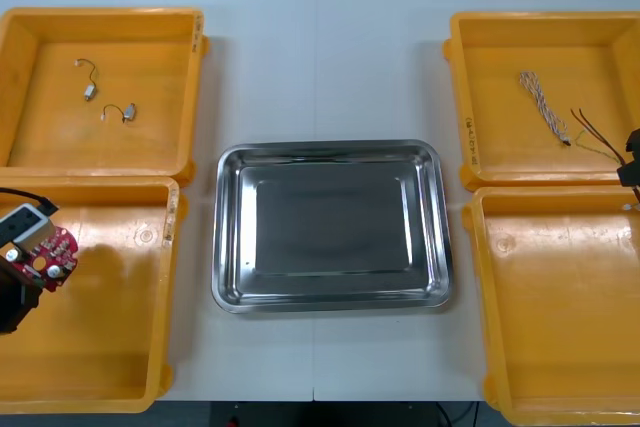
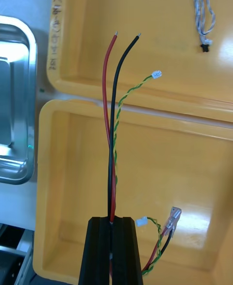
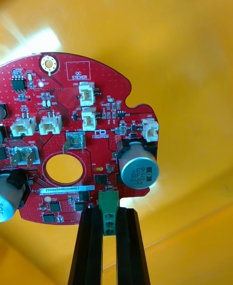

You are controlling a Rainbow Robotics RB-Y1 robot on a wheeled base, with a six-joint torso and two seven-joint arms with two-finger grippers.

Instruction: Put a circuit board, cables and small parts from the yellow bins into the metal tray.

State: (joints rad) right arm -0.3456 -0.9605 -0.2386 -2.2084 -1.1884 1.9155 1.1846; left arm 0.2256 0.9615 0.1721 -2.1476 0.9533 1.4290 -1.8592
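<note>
Shiny metal tray (image 1: pixel 330 148), glossy plastic bins (image 1: pixel 100 15)

Shiny rectangular metal tray (image 1: pixel 330 151) at table centre, between the bin pairs. Far-left yellow plastic bin (image 1: pixel 100 19) has two small metal parts (image 1: pixel 90 92) inside, near each other. Left gripper (image 3: pixel 108 213) is over the outer side of the near-left yellow plastic bin (image 1: pixel 100 377), clamped on the round red circuit board (image 1: pixel 52 251). Twisted blue and white cable (image 1: pixel 543 105) lies in the far-right yellow plastic bin (image 1: pixel 540 25). Right gripper (image 2: pixel 112 223) is over the near-right yellow plastic bin (image 1: pixel 560 357), close to its far wall, pinching the red and black cable bundle (image 2: pixel 111 178). The bundle's free ends reach over the far-right bin.
</note>
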